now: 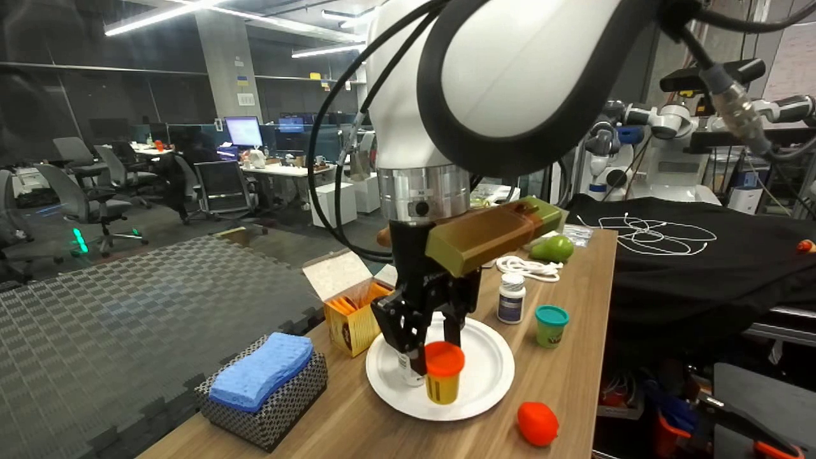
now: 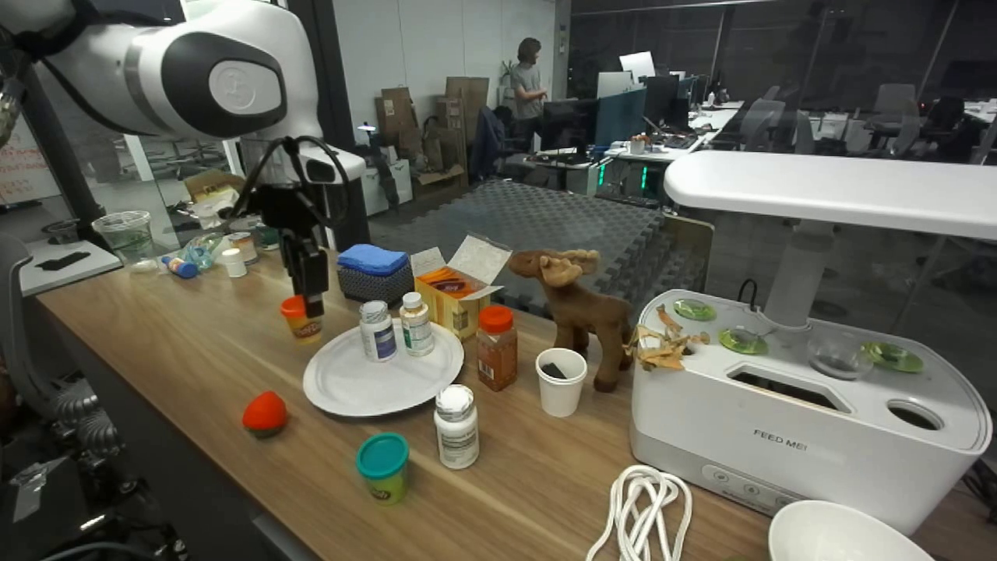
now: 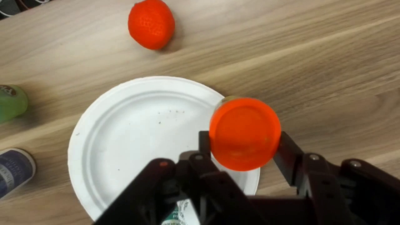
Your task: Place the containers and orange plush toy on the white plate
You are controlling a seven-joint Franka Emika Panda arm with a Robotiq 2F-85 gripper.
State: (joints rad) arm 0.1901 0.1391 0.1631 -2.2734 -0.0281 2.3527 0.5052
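Wrist view: the pincer [image 3: 244, 143] has the orange-lidded tub [image 3: 245, 132] clasped over the edge of the white plate [image 3: 125, 143]; a round red-orange thing [image 3: 151, 25] sits apart on the wooden bench [image 3: 312, 62]. In an exterior view, an open yellow box [image 1: 354, 328] stands just beside the plate, office chairs [image 1: 220, 188] beyond; only there do I see a green pear [image 1: 554, 248]. In an exterior view, two pill bottles [image 2: 378, 333] stand on the plate; the teal-lidded jar [image 2: 383, 469], white pill bottle [image 2: 457, 435] and red-capped bottle [image 2: 497, 354] stand beside it, the brown plush toy [image 2: 588, 315] near the white planter [image 2: 693, 405].
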